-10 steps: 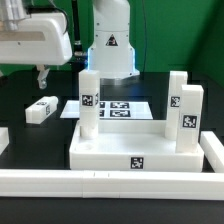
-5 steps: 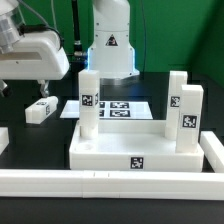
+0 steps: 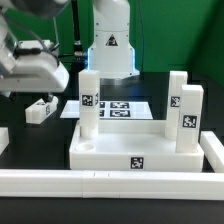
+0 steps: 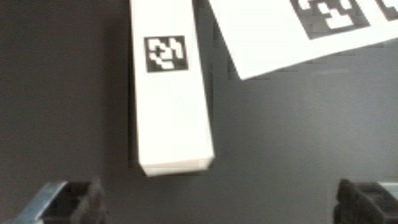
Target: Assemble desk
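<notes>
- Exterior view: bright, even light, and the white desk (image 3: pixel 130 150) nearly washes out against the dark bench (image 3: pixel 30 145).
- Shadows under it are soft and faint.
- The arm (image 3: pixel 35 65), close to the lens, is smeared and soft.
- Wrist view: dimmer and grainy. The leg (image 4: pixel 173 90) is fairly crisp, but the gripper (image 4: pixel 214 200) fingers (image 4: pixel 63 200) are dark and blurred.

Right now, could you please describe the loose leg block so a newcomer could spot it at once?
Find the white tabletop. On the dark table toward the exterior view's left, near the marker board, is the loose leg block. Unlike the standing leg blocks, it lies flat, off the tabletop.
</notes>
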Robot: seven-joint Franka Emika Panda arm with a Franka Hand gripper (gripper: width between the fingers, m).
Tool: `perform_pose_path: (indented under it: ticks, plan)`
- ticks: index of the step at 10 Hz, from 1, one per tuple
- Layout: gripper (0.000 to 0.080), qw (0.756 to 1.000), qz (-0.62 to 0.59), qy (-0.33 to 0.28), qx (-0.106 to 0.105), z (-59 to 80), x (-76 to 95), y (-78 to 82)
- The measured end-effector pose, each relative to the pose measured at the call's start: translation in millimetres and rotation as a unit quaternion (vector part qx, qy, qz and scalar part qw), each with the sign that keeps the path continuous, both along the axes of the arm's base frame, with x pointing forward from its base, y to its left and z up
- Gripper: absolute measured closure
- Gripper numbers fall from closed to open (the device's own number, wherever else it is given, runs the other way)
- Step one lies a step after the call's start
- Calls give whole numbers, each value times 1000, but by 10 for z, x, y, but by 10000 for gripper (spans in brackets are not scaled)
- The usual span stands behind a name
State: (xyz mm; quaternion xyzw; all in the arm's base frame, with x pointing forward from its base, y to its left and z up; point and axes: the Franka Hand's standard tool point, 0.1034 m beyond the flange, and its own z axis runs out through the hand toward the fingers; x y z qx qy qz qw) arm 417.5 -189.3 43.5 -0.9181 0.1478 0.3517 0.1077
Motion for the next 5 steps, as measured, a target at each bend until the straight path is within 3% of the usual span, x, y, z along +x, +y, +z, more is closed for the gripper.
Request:
perform_pose_path:
  ticks: [5]
  plan:
    - [150, 992, 20, 125, 30, -99, -112, -3]
